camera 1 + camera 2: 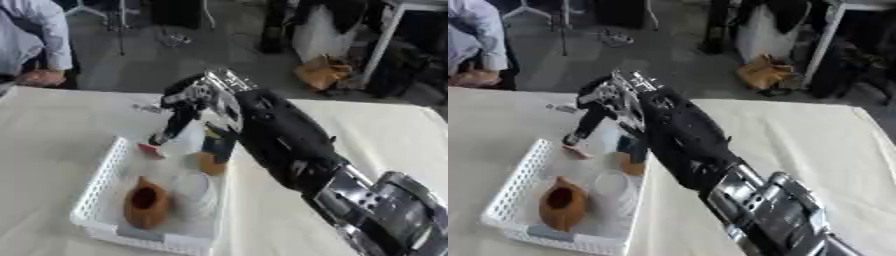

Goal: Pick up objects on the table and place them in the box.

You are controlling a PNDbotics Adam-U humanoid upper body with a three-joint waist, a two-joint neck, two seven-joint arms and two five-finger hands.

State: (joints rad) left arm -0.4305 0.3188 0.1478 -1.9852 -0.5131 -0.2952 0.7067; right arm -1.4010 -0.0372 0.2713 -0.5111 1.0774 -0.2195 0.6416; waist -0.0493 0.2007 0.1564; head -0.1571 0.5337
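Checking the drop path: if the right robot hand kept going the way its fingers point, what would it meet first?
Probably the small red object just below the right robot hand's fingertips, inside the white basket; depth is unclear.

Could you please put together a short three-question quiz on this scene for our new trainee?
1. True or false: the brown pot lies inside the white basket.
2. Which arm reaches over the basket? A) left B) right C) both
3. Fill in: the right hand is over the basket's ____ end, far or near.

Key:
1. True.
2. B: it comes in from the lower right corner; no left hand shows.
3. Far: the fingers point down beside a blue and tan object, with a small red thing just below their tips.
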